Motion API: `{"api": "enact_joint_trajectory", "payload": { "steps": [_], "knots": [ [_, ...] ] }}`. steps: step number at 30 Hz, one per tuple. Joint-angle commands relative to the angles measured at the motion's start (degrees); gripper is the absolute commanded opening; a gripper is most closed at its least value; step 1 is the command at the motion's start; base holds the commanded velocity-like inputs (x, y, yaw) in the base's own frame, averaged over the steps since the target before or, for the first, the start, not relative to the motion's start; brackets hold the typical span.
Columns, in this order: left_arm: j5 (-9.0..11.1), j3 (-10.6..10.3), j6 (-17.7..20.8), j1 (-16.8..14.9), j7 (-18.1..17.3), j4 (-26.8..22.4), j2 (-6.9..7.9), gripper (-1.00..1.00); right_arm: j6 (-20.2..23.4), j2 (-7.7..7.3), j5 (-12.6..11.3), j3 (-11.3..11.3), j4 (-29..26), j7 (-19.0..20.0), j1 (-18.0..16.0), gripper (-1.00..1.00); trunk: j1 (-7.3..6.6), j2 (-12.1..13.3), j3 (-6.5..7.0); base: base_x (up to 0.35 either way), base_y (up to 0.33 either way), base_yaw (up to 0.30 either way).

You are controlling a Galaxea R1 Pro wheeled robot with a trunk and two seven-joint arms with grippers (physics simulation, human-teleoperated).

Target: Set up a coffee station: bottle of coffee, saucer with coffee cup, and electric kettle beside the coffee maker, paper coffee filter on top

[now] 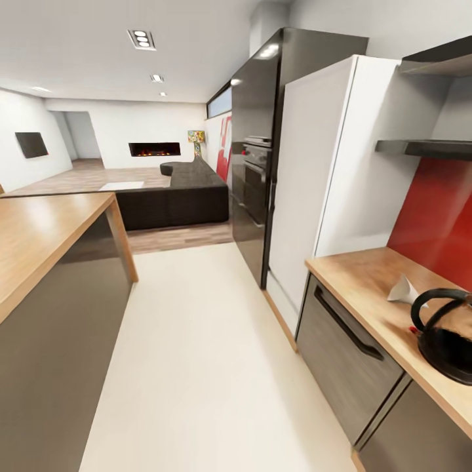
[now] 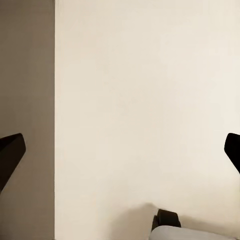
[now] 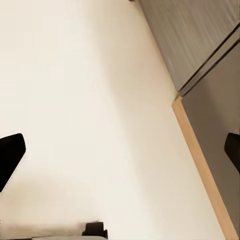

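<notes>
The electric kettle, dark and smoky with a black handle and a red button, stands on the kitchen countertop at the right edge of the head view. A white cone-shaped paper coffee filter lies on the worktop just behind it. My left gripper hangs open over pale floor beside a grey panel, its black fingertips wide apart with nothing between them. Above the floor by the grey cabinet fronts, my right gripper is open too, and its fingertips are spread and hold nothing.
A big orange-brown wooden bar bounds the aisle on the left. A white fridge and a black oven column stand ahead on the right. Dark wall shelves hang over the red backsplash. A dark sofa lies beyond.
</notes>
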Motion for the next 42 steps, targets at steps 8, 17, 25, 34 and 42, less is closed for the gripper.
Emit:
{"api": "enact_joint_trajectory", "payload": {
  "steps": [8,17,25,34,42],
  "knots": [
    [0.2,0.1,-0.2,-0.1,0.1,0.1,0.0,1.0,-0.3,0.01,0.0,-0.1,0.0,-0.1,0.0,1.0,0.07,-0.1,-0.12,0.337,0.035,0.0],
    [0.2,0.1,-0.2,-0.1,0.2,0.1,0.0,1.0,-0.3,0.01,0.0,-0.1,0.0,0.0,0.0,1.0,0.07,-0.1,0.03,0.337,0.004,-0.084],
    [0.2,0.1,-0.2,0.0,0.2,0.1,0.0,1.0,-0.3,0.01,0.0,-0.1,0.0,-0.1,0.0,1.0,0.07,-0.1,0.34,0.337,0.002,-0.193],
    [0.3,0.1,-0.2,0.0,0.2,0.1,0.0,1.0,-0.3,0.01,0.0,-0.1,0.0,-0.1,0.0,1.0,0.07,-0.1,0.37,0.337,0.099,-0.03],
    [0.3,0.1,-0.2,0.0,0.2,0.1,0.0,1.0,-0.3,0.01,0.0,-0.1,0.0,-0.1,0.0,1.0,0.07,-0.1,0.37,0.314,0.19,-0.209]
  ]
}}
